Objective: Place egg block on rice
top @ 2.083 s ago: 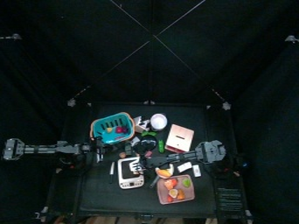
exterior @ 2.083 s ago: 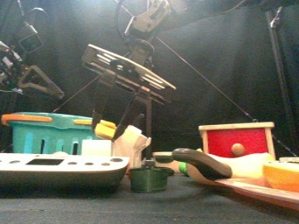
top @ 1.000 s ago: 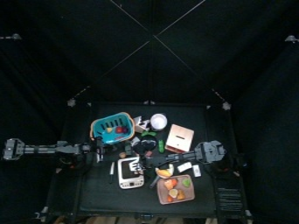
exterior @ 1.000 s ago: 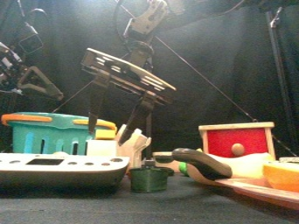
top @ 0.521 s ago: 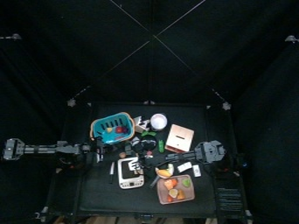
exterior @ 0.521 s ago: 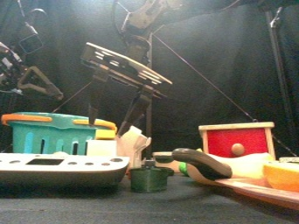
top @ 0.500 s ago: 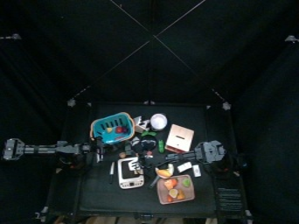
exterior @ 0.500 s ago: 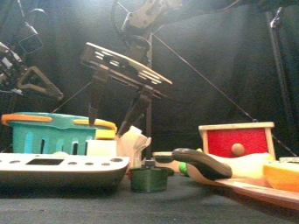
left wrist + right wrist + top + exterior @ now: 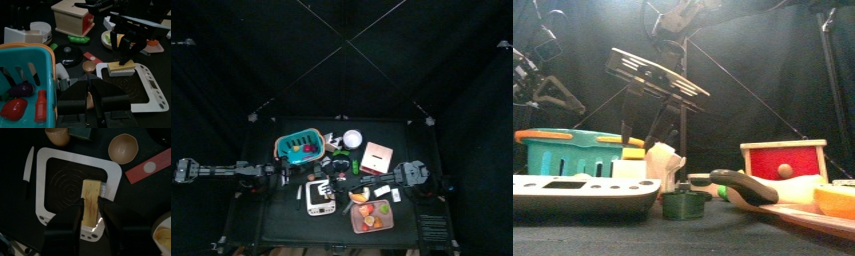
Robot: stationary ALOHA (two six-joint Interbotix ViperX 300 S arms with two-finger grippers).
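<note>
Right gripper (image 9: 89,214) fingers are straddling the egg block (image 9: 90,202) over the white device (image 9: 47,157), opening around it. Release step; next is backing away. Left gripper (image 9: 89,97) is idling, fingers narrow.

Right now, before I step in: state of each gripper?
Left gripper: jaws partly open, holding nothing.
Right gripper: jaws opening around the egg block, over the white device.

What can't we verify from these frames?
- Right wrist view: whether the right gripper still touches the egg block; contact is lost in shadow.
- Right wrist view: the rice, covered by the egg block.
- Top view: egg block too small to find.
</note>
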